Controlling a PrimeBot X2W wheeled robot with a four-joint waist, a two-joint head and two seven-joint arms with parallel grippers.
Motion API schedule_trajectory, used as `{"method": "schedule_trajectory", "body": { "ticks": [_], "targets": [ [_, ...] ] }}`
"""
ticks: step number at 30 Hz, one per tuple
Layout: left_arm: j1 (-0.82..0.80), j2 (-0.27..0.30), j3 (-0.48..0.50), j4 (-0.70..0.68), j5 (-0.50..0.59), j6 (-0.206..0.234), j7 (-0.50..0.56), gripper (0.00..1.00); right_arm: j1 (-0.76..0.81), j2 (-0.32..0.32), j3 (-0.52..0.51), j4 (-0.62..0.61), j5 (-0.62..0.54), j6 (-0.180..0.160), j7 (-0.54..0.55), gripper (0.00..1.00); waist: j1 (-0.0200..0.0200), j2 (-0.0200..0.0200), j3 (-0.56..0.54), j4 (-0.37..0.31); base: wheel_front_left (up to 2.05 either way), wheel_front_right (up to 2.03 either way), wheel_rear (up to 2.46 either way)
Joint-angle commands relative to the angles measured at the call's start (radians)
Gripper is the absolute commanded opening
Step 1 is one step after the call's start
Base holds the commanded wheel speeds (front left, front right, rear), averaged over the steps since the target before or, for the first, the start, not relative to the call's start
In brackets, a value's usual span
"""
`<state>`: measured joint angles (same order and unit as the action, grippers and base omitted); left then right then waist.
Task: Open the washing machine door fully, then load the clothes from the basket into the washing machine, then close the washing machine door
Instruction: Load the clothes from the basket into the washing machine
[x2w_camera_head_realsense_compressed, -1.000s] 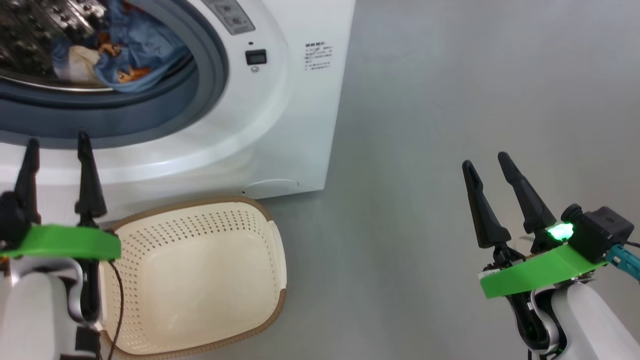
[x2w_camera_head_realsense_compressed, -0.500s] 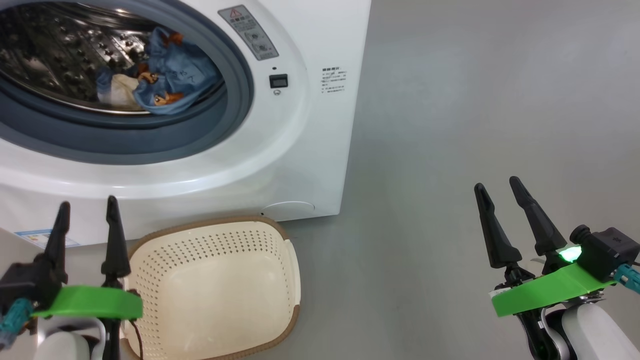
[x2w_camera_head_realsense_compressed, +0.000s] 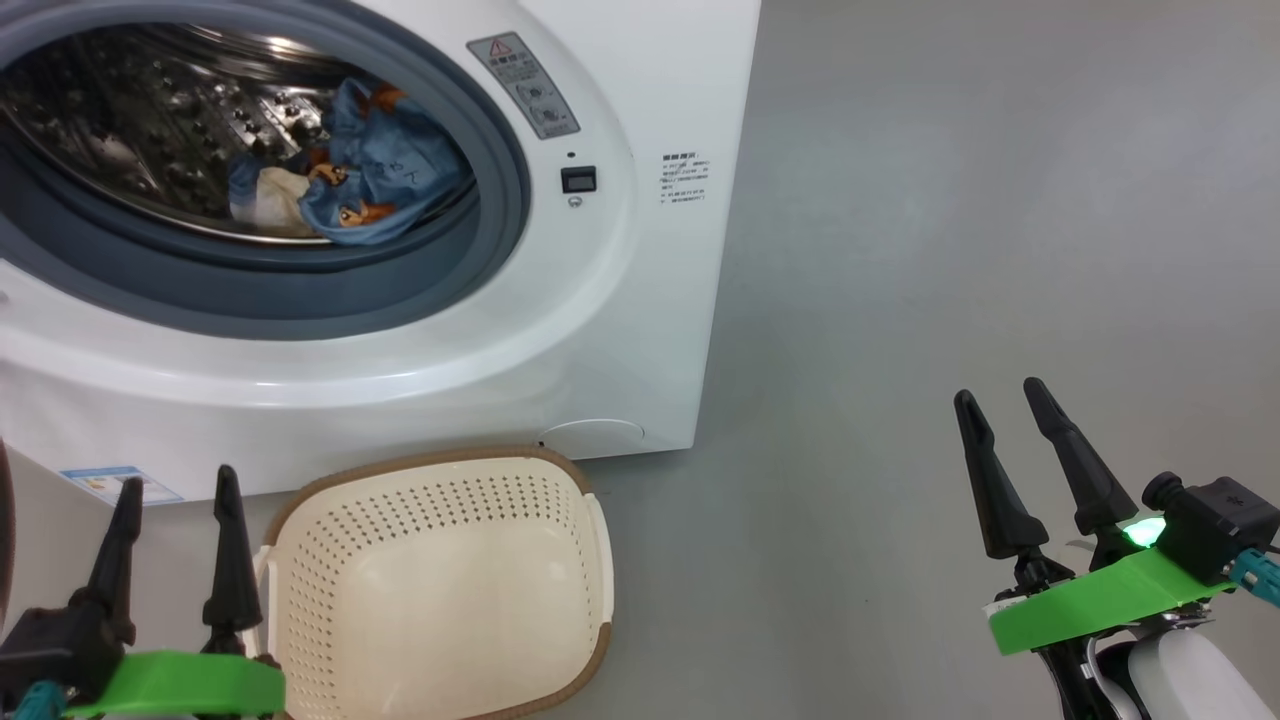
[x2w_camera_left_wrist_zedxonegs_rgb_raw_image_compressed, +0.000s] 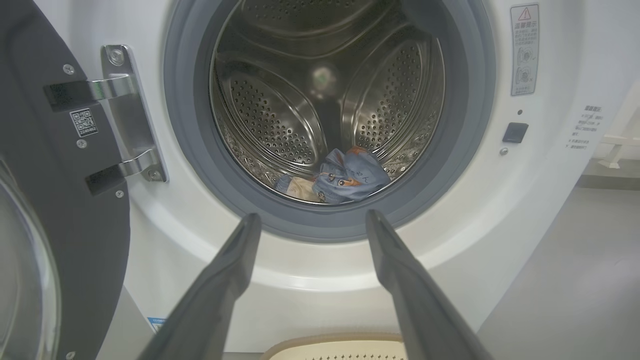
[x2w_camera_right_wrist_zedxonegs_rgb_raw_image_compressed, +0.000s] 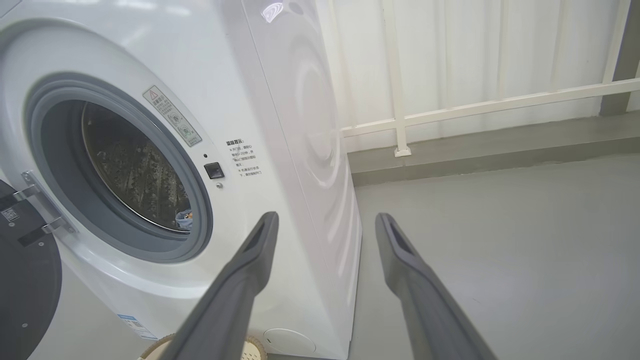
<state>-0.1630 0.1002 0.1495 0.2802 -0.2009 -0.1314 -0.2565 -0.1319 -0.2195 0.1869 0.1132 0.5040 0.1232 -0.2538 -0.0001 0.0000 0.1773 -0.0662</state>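
The white washing machine (x2w_camera_head_realsense_compressed: 610, 330) stands ahead with its drum mouth uncovered. Light blue clothes (x2w_camera_head_realsense_compressed: 375, 175) lie in the steel drum, also seen as clothes (x2w_camera_left_wrist_zedxonegs_rgb_raw_image_compressed: 347, 175) in the left wrist view. The washing machine door (x2w_camera_left_wrist_zedxonegs_rgb_raw_image_compressed: 45, 210) hangs swung out on its hinges at the left. On the floor in front sits the cream basket (x2w_camera_head_realsense_compressed: 440, 590), with nothing in it. My left gripper (x2w_camera_head_realsense_compressed: 178, 490) is open beside the basket's left rim. My right gripper (x2w_camera_head_realsense_compressed: 1005, 400) is open over bare floor, well right of the machine.
Grey floor (x2w_camera_head_realsense_compressed: 950, 250) stretches to the right of the machine. A white railing (x2w_camera_right_wrist_zedxonegs_rgb_raw_image_compressed: 450, 107) and pale wall stand behind it. A blue label sticker (x2w_camera_head_realsense_compressed: 110, 485) sits low on the machine's front.
The head camera has tilted up, so the whole picture slid down and more of the drum shows. Both grippers sit lower in the picture and stay open.
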Motion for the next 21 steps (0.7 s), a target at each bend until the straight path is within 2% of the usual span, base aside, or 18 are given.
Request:
{"method": "schedule_trajectory", "body": {
  "ticks": [1,21],
  "targets": [
    [0.006,0.014,0.036,-0.037,0.004,0.001,-0.005,1.00,0.015,-0.015,0.013,-0.021,0.010,0.008,-0.008,1.00,0.0001,0.0000,-0.004,0.000,0.00,0.00,0.00],
    [0.046,0.016,0.037,-0.079,-0.010,0.001,-0.005,1.00,0.030,-0.010,0.003,-0.023,0.010,0.008,-0.008,1.00,0.0001,0.0000,-0.011,0.001,0.00,0.00,0.00]
  ]
}}
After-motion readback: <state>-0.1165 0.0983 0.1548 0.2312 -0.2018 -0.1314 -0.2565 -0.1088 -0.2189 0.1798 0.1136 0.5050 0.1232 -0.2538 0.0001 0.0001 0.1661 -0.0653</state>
